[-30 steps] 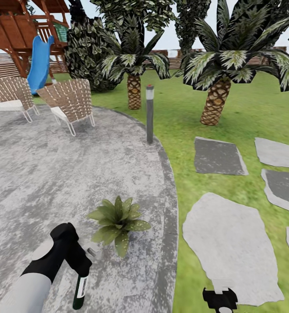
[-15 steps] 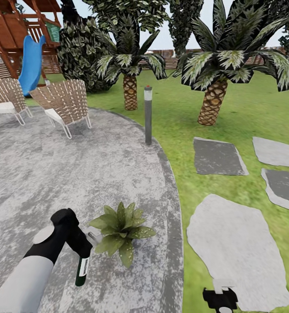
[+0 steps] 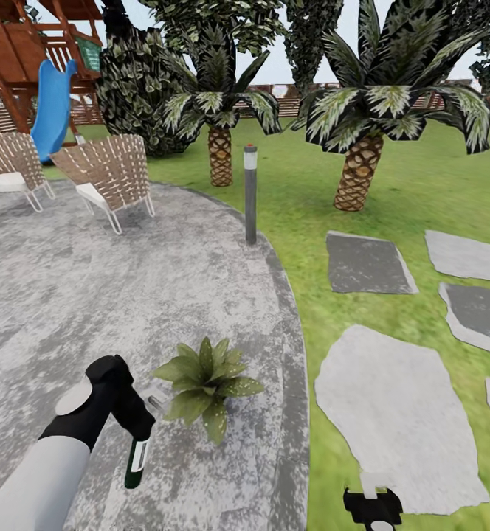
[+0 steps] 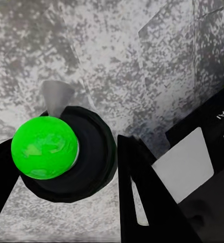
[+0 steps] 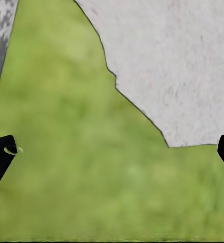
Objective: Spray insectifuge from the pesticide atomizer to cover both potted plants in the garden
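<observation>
My left gripper is shut on the pesticide atomizer, a slim dark bottle with a white label that hangs below the fingers over the grey patio. In the left wrist view the atomizer appears end-on as a dark round body with a bright green ball, held between the black fingers. One potted plant, a low olive-green rosette, sits on the patio just right of the bottle, apart from it. My right gripper hangs low at the right, open over grass and a stepping stone.
The round patio's curb runs past the plant. A grey bollard lamp stands at its far edge. Two wicker chairs are at the far left, palms and stepping stones on the lawn to the right.
The head view has turned slightly right. My left gripper has lifted the atomizer a little and brought it closer to the plant. The right gripper has stayed put.
</observation>
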Controlling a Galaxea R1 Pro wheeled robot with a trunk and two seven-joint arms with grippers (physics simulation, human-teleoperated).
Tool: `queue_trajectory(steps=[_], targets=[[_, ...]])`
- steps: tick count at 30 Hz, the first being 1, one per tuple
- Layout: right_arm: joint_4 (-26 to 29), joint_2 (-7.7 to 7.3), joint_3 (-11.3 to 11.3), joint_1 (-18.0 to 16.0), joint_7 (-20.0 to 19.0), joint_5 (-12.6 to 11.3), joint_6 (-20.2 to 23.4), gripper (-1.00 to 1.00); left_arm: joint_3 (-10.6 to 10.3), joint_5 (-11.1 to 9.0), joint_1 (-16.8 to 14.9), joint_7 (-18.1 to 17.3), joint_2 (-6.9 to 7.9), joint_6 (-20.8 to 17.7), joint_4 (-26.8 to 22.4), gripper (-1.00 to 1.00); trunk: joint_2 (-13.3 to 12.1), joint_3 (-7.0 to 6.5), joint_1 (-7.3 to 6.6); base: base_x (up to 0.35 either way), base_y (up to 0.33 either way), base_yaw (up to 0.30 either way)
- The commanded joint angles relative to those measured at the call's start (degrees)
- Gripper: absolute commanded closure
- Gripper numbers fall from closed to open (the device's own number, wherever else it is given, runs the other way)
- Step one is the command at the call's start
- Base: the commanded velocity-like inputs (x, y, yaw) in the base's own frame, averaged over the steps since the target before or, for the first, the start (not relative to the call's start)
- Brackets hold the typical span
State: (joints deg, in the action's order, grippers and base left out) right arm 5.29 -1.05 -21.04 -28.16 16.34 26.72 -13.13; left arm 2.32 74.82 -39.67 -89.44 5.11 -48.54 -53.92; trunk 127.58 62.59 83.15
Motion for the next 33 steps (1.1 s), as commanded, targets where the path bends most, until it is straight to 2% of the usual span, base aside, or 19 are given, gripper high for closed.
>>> queue_trajectory(steps=[1,10,19,23,27,33], targets=[[-0.1,0.04,-0.5,-0.1,0.2,0.5,-0.2,-1.0,0.1,1.1,0.0,-0.6,-0.02,-0.6,0.0,1.0,0.0,0.09,-0.04,-0.314,0.124,-0.137],[0.0,0.17,-0.5,-0.1,0.1,0.4,-0.2,-1.0,0.1,2.0,-0.2,-0.6,-0.08,-0.8,-0.1,1.0,0.0,0.81,-0.04,-0.268,0.203,-0.129],[0.0,0.17,-0.5,-0.1,0.1,0.4,-0.2,-1.0,0.2,1.9,-0.8,-0.3,-0.72,-1.0,-0.1,1.0,0.0,1.38,-0.04,-0.002,0.06,-0.043],[0.0,0.12,-0.5,-0.1,0.1,0.4,-0.2,-1.0,0.2,1.9,-2.6,-0.1,-0.83,-1.2,-0.1,1.0,0.0,1.48,-0.04,0.0,0.001,-0.001],[0.0,0.13,-0.5,-0.1,0.1,0.4,-0.2,-1.0,0.3,1.9,-4.7,-0.1,-0.86,-1.3,-0.2,1.0,1.6,2.52,0.84,0.0,0.0,0.0],[0.0,0.17,-0.5,-0.1,0.1,0.4,-0.2,-1.0,0.3,1.9,-4.8,0.0,-0.77,-1.3,-0.2,1.0,4.0,4.14,2.15,0.0,0.0,0.0]])
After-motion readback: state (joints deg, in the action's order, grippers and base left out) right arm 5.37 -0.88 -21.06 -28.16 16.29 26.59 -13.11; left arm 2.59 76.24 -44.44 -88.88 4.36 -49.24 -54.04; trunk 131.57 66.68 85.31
